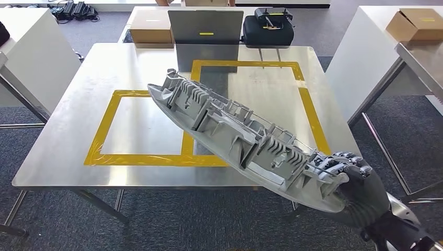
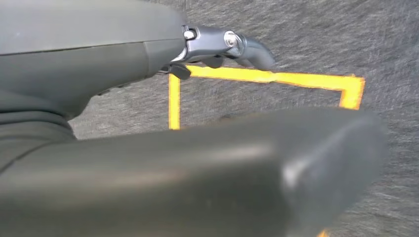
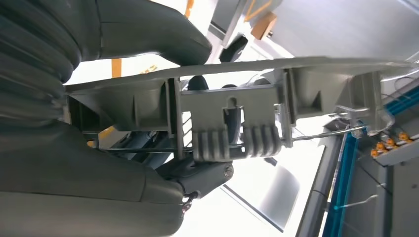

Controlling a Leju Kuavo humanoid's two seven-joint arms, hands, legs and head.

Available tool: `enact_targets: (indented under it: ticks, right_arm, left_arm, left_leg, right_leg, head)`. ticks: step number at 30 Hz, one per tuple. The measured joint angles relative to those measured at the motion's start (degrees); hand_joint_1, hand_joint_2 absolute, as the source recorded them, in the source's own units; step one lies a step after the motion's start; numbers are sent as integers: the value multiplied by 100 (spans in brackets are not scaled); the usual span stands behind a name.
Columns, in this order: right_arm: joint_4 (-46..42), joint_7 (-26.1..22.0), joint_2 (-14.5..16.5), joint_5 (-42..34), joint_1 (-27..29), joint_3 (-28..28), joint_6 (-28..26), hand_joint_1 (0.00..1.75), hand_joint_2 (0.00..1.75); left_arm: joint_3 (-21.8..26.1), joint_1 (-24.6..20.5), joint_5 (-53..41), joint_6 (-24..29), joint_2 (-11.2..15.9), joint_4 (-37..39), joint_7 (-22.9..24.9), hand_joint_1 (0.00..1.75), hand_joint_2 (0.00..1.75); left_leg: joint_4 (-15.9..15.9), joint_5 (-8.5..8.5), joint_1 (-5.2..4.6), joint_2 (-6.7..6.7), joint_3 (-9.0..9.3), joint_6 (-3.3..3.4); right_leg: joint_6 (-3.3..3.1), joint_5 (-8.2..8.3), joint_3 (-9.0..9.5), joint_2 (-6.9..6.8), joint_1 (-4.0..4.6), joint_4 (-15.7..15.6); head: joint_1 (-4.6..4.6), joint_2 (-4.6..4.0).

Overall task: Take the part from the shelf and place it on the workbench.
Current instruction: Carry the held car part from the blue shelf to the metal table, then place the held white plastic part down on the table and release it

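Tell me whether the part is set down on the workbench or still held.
Held. The right hand grips one end of the part, which slants over the workbench with its gripped end past the near edge.

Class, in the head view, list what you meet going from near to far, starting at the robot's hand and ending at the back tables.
right hand → grey part → yellow tape frames on the workbench → grey panel → black case

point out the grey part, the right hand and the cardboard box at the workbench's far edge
grey part [image 1: 230,130], head view, ribbed middle section.
right hand [image 1: 355,180], head view, back of the hand.
cardboard box [image 1: 151,29], head view, top face.
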Motion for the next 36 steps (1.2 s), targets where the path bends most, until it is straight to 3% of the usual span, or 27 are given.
enact_targets:
  ticks: [3,4,5,6,8,10,13,15,19,20,21,23,25,28,36]
  right_arm:
    - [-1,36,20,45,2,40,-22,175,175]
    - [-1,44,26,65,9,52,-30,175,175]
    - [-1,46,29,83,14,66,-39,175,175]
    - [-1,43,30,96,18,79,-53,175,175]
    - [0,30,31,115,24,100,-96,175,175]
    - [-2,24,33,132,32,113,-143,175,175]
    - [-25,31,37,172,51,119,-209,175,175]
    - [-48,26,38,191,66,119,-241,175,175]
    - [-64,24,71,355,100,124,-338,175,175]
    - [-64,37,79,453,108,125,-392,175,175]
    - [-64,55,83,570,111,126,-456,175,175]
    - [-63,117,85,815,85,128,-611,175,175]
    - [-63,228,83,1082,26,135,-796,175,175]
    - [-74,400,39,1458,-46,104,-1070,175,175]
    - [-90,484,-199,1977,-2,-317,-1396,175,175]
  left_arm:
    - [18,-6,-15,0,-1,-2,-3,0,0]
    - [22,-3,-29,0,-3,-2,-3,0,0]
    - [26,-1,-48,0,-8,-2,-3,0,0]
    - [27,-1,-63,0,-17,-2,-3,0,0]
    - [30,-5,-83,0,-36,-2,-3,0,0]
    - [31,-15,-90,0,-44,-2,-3,0,0]
    - [32,-18,-101,0,-38,-4,-3,0,0]
    - [33,-31,-112,0,-30,-4,-3,0,0]
    - [33,-28,-149,20,-24,-2,16,0,0]
    - [33,-19,-153,33,-20,-2,19,0,0]
    - [33,-13,-155,46,-14,-2,19,0,0]
    - [41,-4,-148,63,-6,-2,11,0,0]
    - [58,-3,-133,83,-4,-1,3,0,0]
    - [79,-5,-107,96,-11,-2,-4,0,0]
    - [166,-10,-97,96,-18,-2,-11,0,0]
  left_leg:
    - [-27,-135,3,-3,149,25]
    - [-27,-190,3,-5,210,21]
    - [-27,-246,3,-9,282,15]
    - [-28,-305,3,-12,367,8]
    - [-28,-431,-1,-16,528,-21]
    - [-50,-542,-14,-18,626,-84]
    - [-14,-571,-22,-4,727,-206]
    - [289,-638,-18,9,625,-265]
    - [1422,-1141,-10,15,-196,-316]
    - [1447,-1131,-8,15,-313,-322]
    - [1288,-977,-5,15,-351,-327]
    - [625,-345,0,19,-288,-316]
    - [180,31,-12,22,-239,-251]
    - [118,110,-20,8,-229,-172]
    - [88,45,-19,-28,-206,-72]
  right_leg:
    - [71,-375,-730,-4,-24,943]
    - [76,-457,-907,-5,-28,1071]
    - [71,-425,-995,-5,-30,1025]
    - [61,-245,-986,-6,-31,790]
    - [17,347,-831,-18,-22,62]
    - [-47,644,-724,-33,9,-379]
    - [-164,611,-610,-17,11,-473]
    - [-243,556,-469,-14,-7,-503]
    - [-310,385,-247,-8,-10,-511]
    - [-307,334,-183,0,-13,-511]
    - [-297,275,-107,7,-17,-511]
    - [-253,149,42,11,-21,-505]
    - [-184,48,110,19,-10,-486]
    - [-125,-7,120,24,8,-485]
    - [-109,-26,245,2,18,-694]
  head:
    - [26,0]
    - [30,0]
    - [34,0]
    - [39,0]
    - [52,0]
    - [67,0]
    - [57,0]
    - [34,0]
    - [-18,0]
    - [-23,0]
    - [-31,0]
    - [-42,0]
    - [-50,0]
    - [-43,0]
    - [-20,0]
